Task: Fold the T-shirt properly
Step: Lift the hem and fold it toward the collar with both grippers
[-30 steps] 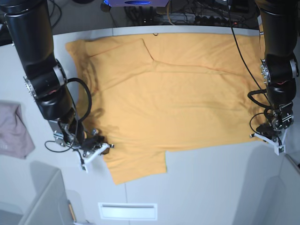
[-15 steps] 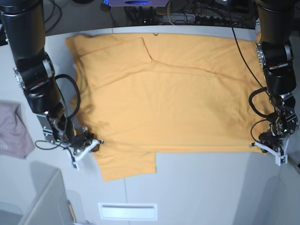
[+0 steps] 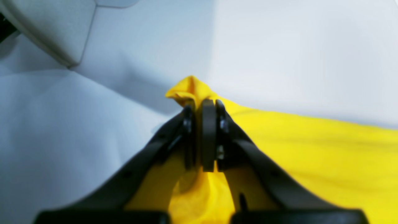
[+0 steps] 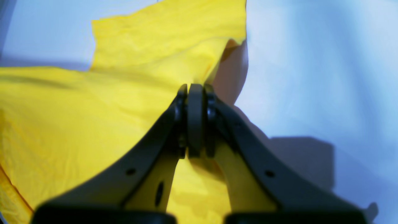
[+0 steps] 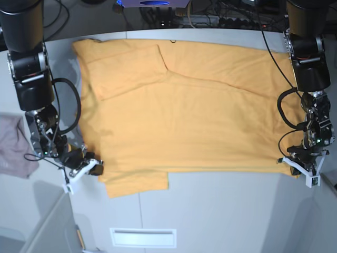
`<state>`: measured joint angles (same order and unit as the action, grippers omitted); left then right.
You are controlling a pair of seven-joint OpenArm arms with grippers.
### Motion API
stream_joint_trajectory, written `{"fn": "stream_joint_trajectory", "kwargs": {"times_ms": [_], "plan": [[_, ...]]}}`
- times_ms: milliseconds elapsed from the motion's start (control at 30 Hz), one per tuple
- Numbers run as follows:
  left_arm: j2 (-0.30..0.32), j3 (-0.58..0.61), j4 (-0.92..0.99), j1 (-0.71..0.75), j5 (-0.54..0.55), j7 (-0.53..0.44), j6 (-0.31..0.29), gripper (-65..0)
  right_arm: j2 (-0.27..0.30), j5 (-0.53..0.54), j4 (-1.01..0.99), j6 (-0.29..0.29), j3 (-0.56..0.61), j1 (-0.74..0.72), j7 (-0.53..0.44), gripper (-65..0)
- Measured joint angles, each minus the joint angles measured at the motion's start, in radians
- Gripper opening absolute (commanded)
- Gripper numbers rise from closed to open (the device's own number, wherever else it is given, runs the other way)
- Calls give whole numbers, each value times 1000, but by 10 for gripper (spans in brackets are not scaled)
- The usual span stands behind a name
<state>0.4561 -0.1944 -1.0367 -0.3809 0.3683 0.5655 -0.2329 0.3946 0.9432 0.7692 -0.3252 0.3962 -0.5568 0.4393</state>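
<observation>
The orange-yellow T-shirt (image 5: 184, 105) lies spread flat over the white table, one sleeve hanging toward the front edge at the lower left. My right gripper (image 5: 95, 167), at the base view's left, is shut on the shirt's near left edge; the right wrist view shows its pads (image 4: 195, 102) pinching yellow cloth (image 4: 77, 118). At the near right corner my left gripper (image 5: 288, 159) is shut on a bunched corner of the T-shirt (image 3: 189, 90), which pokes up above the closed fingertips (image 3: 207, 124).
A pinkish-grey cloth (image 5: 13, 145) lies at the table's left edge. Cables and equipment (image 5: 158, 8) line the far side. A white slot plate (image 5: 143, 237) sits at the near edge, and a grey panel (image 5: 45, 226) stands at the lower left.
Both grippers have pulled the shirt wider between them. The right arm has swung left; the near sleeve slid left with it. Both grips hold.
</observation>
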Motion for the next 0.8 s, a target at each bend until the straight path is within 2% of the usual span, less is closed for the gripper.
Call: {"fn": "stream_joint_trajectory", "kwargs": {"times_ms": [200, 567, 700, 767, 800], "plan": [[-6, 0, -140, 119, 0, 0, 0, -650, 60, -2, 134, 1, -4, 103, 18, -650], [-8, -3, -270, 278, -1, 4, 0, -650, 82, 0, 283, 3, -30, 232, 20, -650], [-18, -83, -305, 294, 1, 8, -2, -650, 90, -2, 360, 54, -78, 283, 10, -650], [-19, -100, -322, 292, -1, 76, -5, -650, 91, -2, 377, 56, -78, 297, 16, -650], [-23, -109, -338, 293, -2, 95, -31, -650, 90, -2, 389, 57, -78, 304, 16, -650]]}}
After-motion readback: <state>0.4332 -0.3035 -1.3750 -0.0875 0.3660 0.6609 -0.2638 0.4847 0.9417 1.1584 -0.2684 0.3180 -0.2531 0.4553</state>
